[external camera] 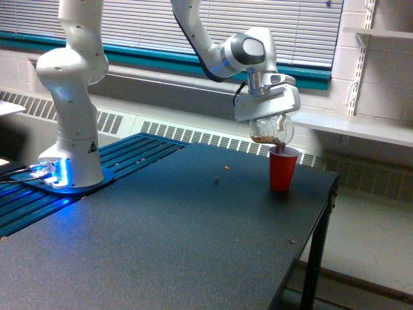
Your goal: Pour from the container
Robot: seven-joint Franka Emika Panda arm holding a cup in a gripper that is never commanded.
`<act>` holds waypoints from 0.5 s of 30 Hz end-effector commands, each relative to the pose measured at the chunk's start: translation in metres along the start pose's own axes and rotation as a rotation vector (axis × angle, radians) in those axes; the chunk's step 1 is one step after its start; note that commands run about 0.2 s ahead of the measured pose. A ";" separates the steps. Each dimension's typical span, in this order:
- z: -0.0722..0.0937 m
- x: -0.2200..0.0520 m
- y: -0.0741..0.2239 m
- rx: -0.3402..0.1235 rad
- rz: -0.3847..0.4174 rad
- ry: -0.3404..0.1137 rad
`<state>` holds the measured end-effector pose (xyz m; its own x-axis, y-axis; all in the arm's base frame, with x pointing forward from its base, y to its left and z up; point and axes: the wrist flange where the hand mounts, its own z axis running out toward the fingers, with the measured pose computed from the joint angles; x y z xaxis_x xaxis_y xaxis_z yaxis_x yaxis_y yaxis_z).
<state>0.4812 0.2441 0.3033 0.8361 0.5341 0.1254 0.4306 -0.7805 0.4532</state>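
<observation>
Across the dark table [161, 232] I see my gripper [268, 111] clamped on the clear container [271, 131], tipped just above the red cup [282, 169], nuts left inside and two strays beside the cup, so pouring looks unfinished.

A dark table [193, 239] fills the lower frame. Across the top, window blinds [129, 19] above a teal sill; white block wall and shelves [381, 35] at upper right.
</observation>
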 end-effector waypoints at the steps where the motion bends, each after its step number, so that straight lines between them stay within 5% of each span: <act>1: -0.005 0.005 0.003 -0.032 -0.010 0.000; 15: -0.011 0.014 -0.001 -0.059 -0.045 0.000</act>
<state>0.4909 0.2445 0.3142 0.8340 0.5397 0.1148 0.4221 -0.7579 0.4974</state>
